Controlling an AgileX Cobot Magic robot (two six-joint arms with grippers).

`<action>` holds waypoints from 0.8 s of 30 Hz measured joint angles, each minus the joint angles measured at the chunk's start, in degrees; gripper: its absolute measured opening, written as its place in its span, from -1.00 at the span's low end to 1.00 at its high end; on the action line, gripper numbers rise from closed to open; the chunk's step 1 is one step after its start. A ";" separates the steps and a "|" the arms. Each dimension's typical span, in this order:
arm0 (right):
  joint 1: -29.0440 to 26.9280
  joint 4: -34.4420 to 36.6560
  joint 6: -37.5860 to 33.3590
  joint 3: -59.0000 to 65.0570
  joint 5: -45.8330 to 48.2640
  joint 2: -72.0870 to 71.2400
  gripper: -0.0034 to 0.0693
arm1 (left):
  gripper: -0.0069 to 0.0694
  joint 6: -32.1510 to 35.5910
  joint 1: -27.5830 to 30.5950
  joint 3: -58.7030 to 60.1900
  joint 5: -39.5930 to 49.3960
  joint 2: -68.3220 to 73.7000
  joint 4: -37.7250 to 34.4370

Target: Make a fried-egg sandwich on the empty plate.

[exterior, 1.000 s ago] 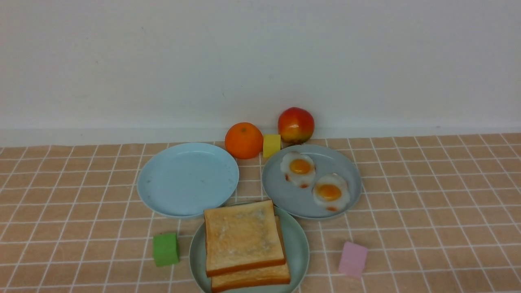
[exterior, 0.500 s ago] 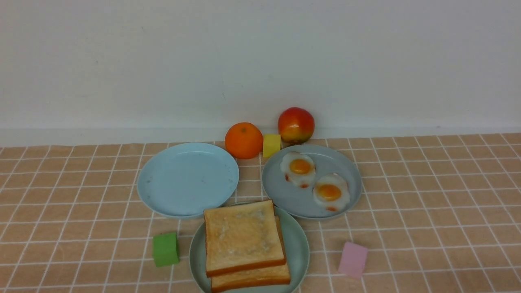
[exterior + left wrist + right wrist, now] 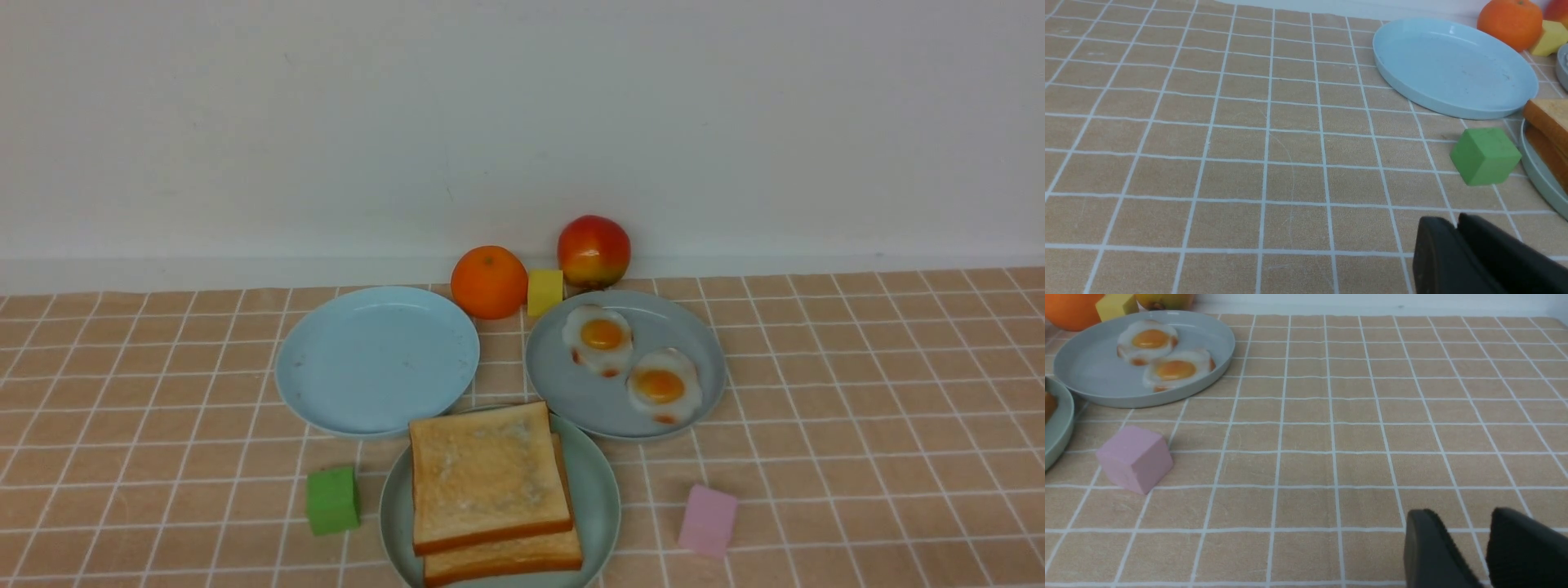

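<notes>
Two golden toast slices lie stacked, the top one [image 3: 486, 474] over the lower one [image 3: 506, 559], on the mint-green plate [image 3: 600, 490] at the front centre. What lies between them is hidden. Two white fried eggs with orange yolks [image 3: 602, 336] [image 3: 661, 386] lie on the grey-blue plate [image 3: 571, 392]. The sky-blue plate [image 3: 375, 359] is bare. My left gripper [image 3: 1457, 224] is shut and empty, low over the cloth, near the green cube [image 3: 1485, 156]. My right gripper [image 3: 1462, 512] is open and empty, well off from the pink cube [image 3: 1135, 458]. Neither gripper shows in the front view.
An orange [image 3: 488, 282], a yellow cube [image 3: 545, 291] and a red-yellow apple [image 3: 593, 251] stand at the back by the wall. The green cube [image 3: 332, 500] and the pink cube [image 3: 708, 520] flank the mint-green plate. A checked tan cloth covers the table.
</notes>
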 joint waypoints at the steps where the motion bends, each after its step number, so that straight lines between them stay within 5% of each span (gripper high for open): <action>1: 0.00 0.00 0.00 0.00 0.00 0.00 -0.25 | -0.63 0.00 0.00 0.00 0.00 0.00 0.00; 24: 0.00 0.00 0.00 0.04 0.00 0.00 -0.25 | -0.58 0.00 0.00 0.00 0.00 0.00 0.00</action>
